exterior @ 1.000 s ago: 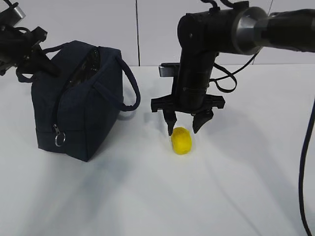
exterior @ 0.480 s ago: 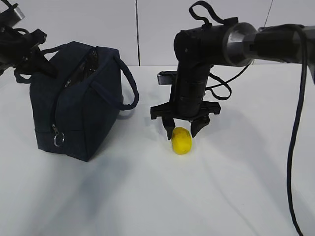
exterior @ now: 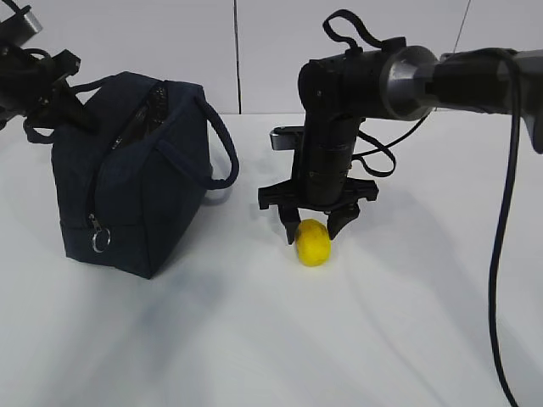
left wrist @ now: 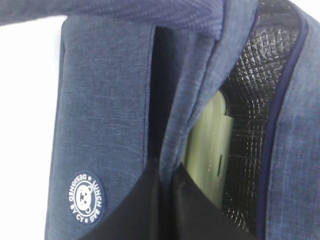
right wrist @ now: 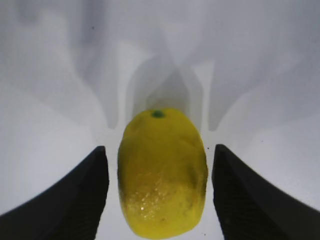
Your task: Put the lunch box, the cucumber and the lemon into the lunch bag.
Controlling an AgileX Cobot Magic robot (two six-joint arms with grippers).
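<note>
The small bright yellow oval lemon (exterior: 312, 242) lies on the white surface (exterior: 382, 322), between the spread fingers of the right hand (exterior: 314, 222), untouched. The boxy dark navy fabric lunch bag (exterior: 136, 195) stands open; the pale sage-green lidded lunch box (left wrist: 210, 145) is inside. The left hand (exterior: 64, 93), closed narrow, seems to pinch its handle.

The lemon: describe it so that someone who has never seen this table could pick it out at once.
Start from the dark navy lunch bag standing on the left of the white table. To its right, the right pincer points straight down with its fingers apart. The lemon lies on the table directly beneath it, between the fingertips: a small bright yellow oval, the only loose and brightly coloured thing on the tabletop.
</note>
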